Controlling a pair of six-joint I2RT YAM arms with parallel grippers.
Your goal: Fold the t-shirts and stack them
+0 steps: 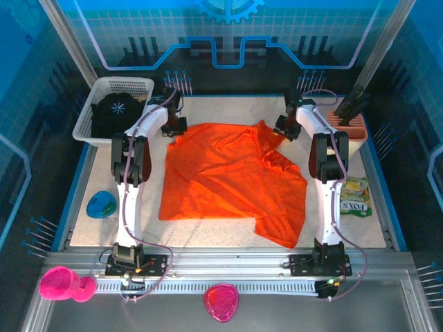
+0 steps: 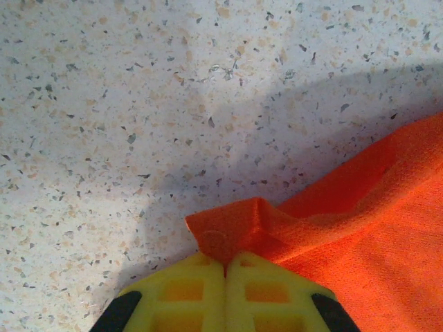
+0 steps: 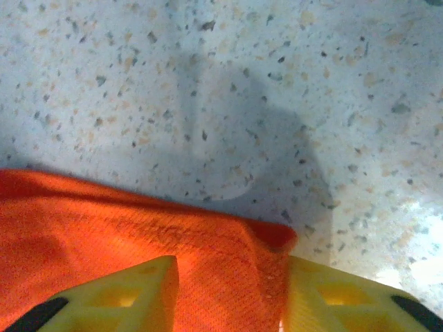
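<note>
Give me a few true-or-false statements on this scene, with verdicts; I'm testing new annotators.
1. The orange shirt lies spread on the table. True.
2. The black shirt lies on the table too. False: it sits in the basket.
3. The left fingers are shut on an edge of the orange shirt. True.
4. The right fingers are shut with nothing between them. False: they stand apart, with orange cloth between them.
</note>
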